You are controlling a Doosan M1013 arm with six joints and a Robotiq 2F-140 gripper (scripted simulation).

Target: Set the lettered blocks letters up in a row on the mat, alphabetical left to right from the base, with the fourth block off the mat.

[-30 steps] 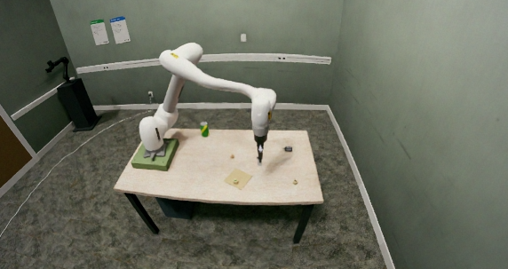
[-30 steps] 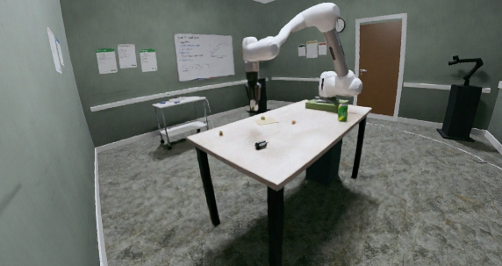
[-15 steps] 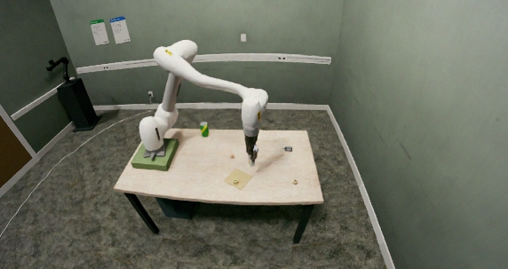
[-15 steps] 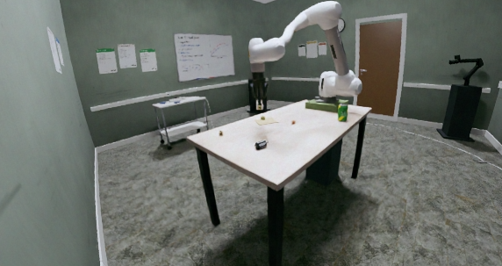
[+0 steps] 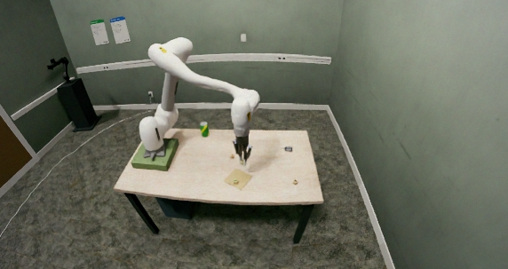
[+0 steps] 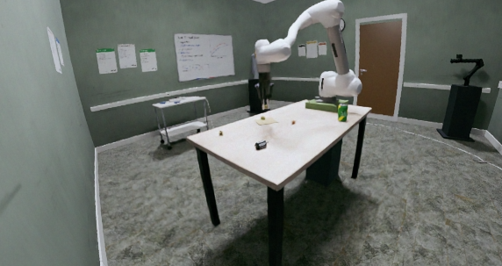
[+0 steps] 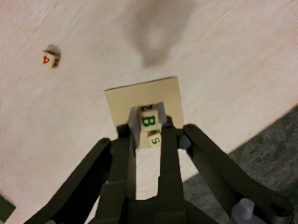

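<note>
A: Pincer (image 5: pixel 242 162) (image 6: pixel 265 106) (image 7: pixel 149 113) state?
B: Grasping the B block (image 5: pixel 242 162) (image 6: pixel 265 107) (image 7: pixel 149 121), betw. fingertips. Green B faces wrist cam; another green char. on adj. side, partly hidden. Held in air, above tabletop (image 5: pixel 200 178) (image 6: pixel 237 146) (image 7: pixel 250 60).

A: Mat (image 5: pixel 243 178) (image 6: pixel 267 121) (image 7: pixel 120 102)?
B: Tan, flat on table; pincer near it, raised. One block on it: S block (image 5: pixel 235 181) (image 6: pixel 262 118) (image 7: pixel 154 140), green S visible in wrist view just below B block. No row of three yet.

A: Other two blocks?
B: Both off mat. Red-letter block (image 5: pixel 232 156) (image 6: pixel 293 122) (image 7: pixel 50 59) near mat, on can's side of table; exact char. unclear. Far block (image 5: pixel 295 182) (image 6: pixel 221 133) well apart, toward table end opp. arm base; letter too small to read.

A: Rest of table?
B: Small blk. item (image 5: pixel 289 149) (image 6: pixel 261 145) near far end, ID unclear. Green/yel. can (image 5: pixel 204 129) (image 6: pixel 342 112) upright by table edge, near green slab (image 5: pixel 153 164) (image 6: pixel 322 106) (image 7: pixel 6 209) under arm; only slab's corner in wrist view.
</note>
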